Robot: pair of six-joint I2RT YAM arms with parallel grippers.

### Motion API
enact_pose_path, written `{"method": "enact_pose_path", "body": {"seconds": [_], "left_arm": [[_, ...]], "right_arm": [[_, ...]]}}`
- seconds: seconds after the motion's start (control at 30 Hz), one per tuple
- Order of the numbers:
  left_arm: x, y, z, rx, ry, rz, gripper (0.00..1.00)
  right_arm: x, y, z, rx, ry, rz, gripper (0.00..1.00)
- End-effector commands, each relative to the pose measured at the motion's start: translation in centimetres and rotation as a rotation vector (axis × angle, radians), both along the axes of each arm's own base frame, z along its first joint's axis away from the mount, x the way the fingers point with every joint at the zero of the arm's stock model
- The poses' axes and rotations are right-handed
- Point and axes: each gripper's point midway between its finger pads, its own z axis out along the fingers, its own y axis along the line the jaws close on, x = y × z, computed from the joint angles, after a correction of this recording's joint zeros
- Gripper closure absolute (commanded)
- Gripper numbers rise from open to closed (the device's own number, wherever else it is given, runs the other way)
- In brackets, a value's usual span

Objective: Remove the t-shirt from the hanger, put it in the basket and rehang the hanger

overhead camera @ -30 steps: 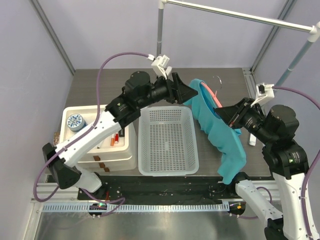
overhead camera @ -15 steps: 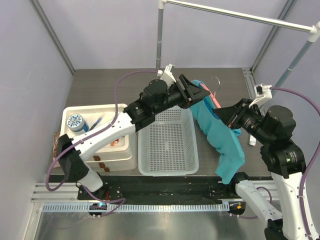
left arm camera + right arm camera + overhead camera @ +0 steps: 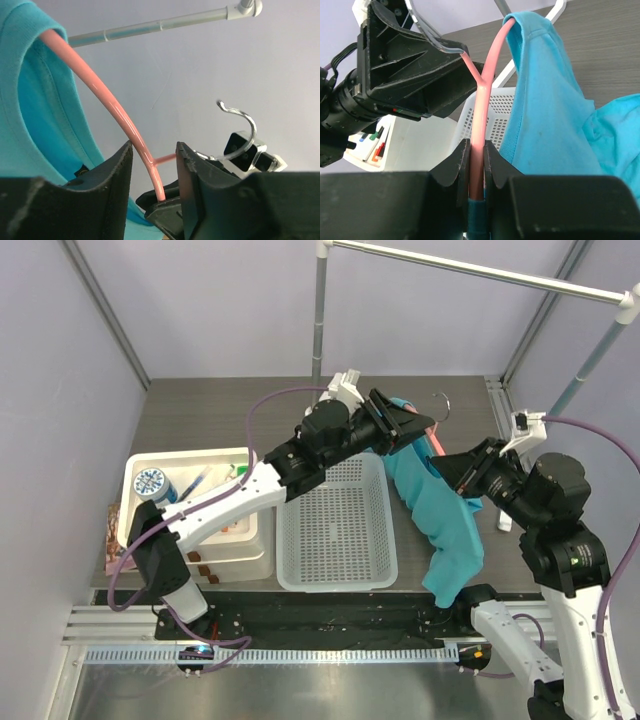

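The salmon-pink hanger [image 3: 434, 443] is held in the air over the table's right side, its wire hook [image 3: 440, 400] pointing back. The turquoise t-shirt [image 3: 445, 520] hangs from it, draped down toward the front right. My right gripper [image 3: 447, 462] is shut on the hanger's arm [image 3: 479, 125], with the t-shirt [image 3: 555, 115] beside it. My left gripper [image 3: 415, 422] is open. In the left wrist view its fingers [image 3: 119, 167] straddle the hanger [image 3: 110, 105] near the hook [image 3: 245, 131], without clamping it. The t-shirt's collar [image 3: 30, 115] drapes over one of the hanger's arms.
A white mesh basket [image 3: 335, 520] sits in the table's middle, below the hanger. A white drawer box [image 3: 215, 540] with small items stands at the left. The silver rack rail [image 3: 480, 270] and its pole [image 3: 320, 320] rise at the back.
My left arm has reached right to the hanger, and its open jaws now sit around the hanger's arm. The right gripper has kept its hold; the t-shirt's hanging end shifted slightly.
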Motion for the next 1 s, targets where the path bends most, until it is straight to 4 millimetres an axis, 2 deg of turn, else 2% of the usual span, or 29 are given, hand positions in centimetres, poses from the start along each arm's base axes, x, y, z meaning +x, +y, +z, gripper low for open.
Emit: {"method": "enact_pose_path", "body": {"seconds": [0.0,0.07,0.27,0.3,0.37,0.43,0.57,0.6,0.87,0.97], "left_arm": [[0.2,0.4,3.4,-0.13,-0.056,0.034,0.63],[0.1,0.8,3.8,-0.156,-0.063,0.04,0.67],[0.0,1.1,4.7,-0.18,-0.073,0.05,0.68],[-0.1,1.0,5.3,-0.181,-0.091,0.038,0.74],[-0.2,0.7,5.2,-0.155,-0.11,0.026,0.91],[-0.7,0.3,5.3,-0.145,-0.133,-0.009,1.0],[-1.5,0.1,5.0,-0.106,-0.184,-0.055,1.0],[-1.5,0.1,4.8,-0.099,-0.178,-0.057,1.0],[-1.6,0.2,4.8,-0.135,-0.148,-0.054,1.0],[-1.8,0.0,5.6,-0.167,-0.146,-0.073,1.0]], "right_arm": [[-1.9,1.3,3.9,0.048,-0.161,0.099,0.99],[-2.3,1.3,4.3,0.058,-0.173,0.106,0.99],[-2.6,1.5,4.8,0.07,-0.181,0.117,0.99],[-2.5,1.6,4.6,0.07,-0.175,0.125,0.99],[-2.4,1.9,4.2,0.073,-0.157,0.137,0.99],[-2.4,2.1,4.1,0.074,-0.145,0.152,0.97],[-2.0,2.3,4.0,0.076,-0.118,0.155,0.66],[-2.0,2.3,4.2,0.075,-0.121,0.152,0.63],[-0.9,2.1,4.7,0.075,-0.123,0.127,0.64],[-0.7,2.4,4.2,0.077,-0.106,0.14,0.71]]}}
